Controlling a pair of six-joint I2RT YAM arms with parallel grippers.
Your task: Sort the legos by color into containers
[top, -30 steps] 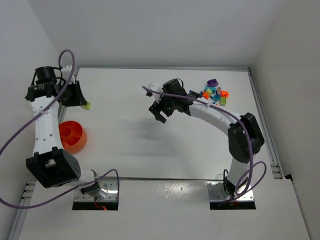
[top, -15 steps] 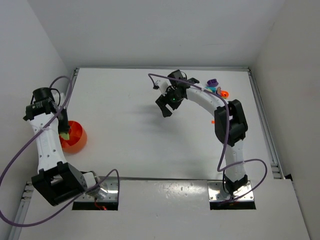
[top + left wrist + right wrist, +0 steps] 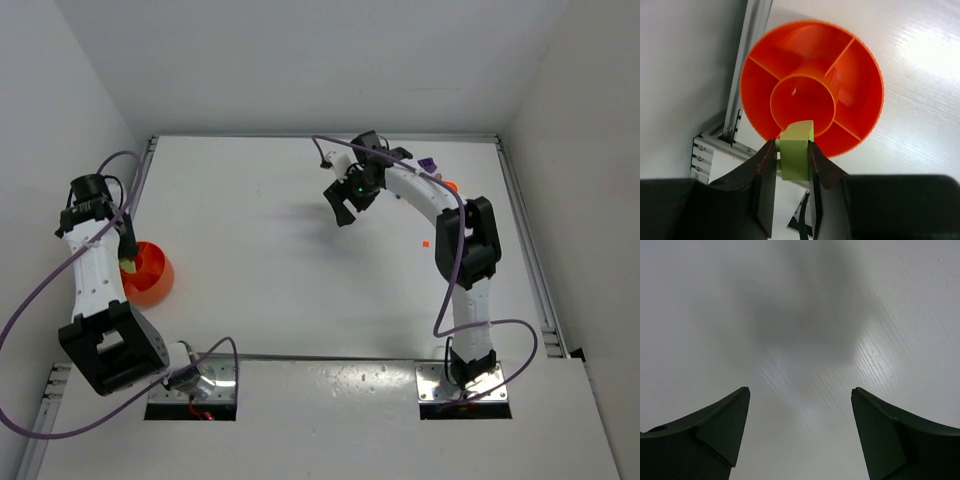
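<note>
In the top view the left gripper (image 3: 127,258) hangs over the orange bowl (image 3: 155,281), which sits near the left edge of the table (image 3: 250,280), and a green brick (image 3: 128,265) shows at its tip; the right gripper (image 3: 342,205) is above the table's far middle, its jaws apart; the remaining legos (image 3: 428,164) lie near the far right corner, partly hidden by the right arm, and a tiny orange bit (image 3: 425,242) lies alone nearer the right edge. In the left wrist view both fingers (image 3: 767,167) clamp the green brick (image 3: 795,152) above the bowl's (image 3: 860,70) near side; which compartment lies beneath it I cannot tell. In the right wrist view the right gripper (image 3: 800,432) stands wide open over bare table (image 3: 805,315), holding nothing.
</note>
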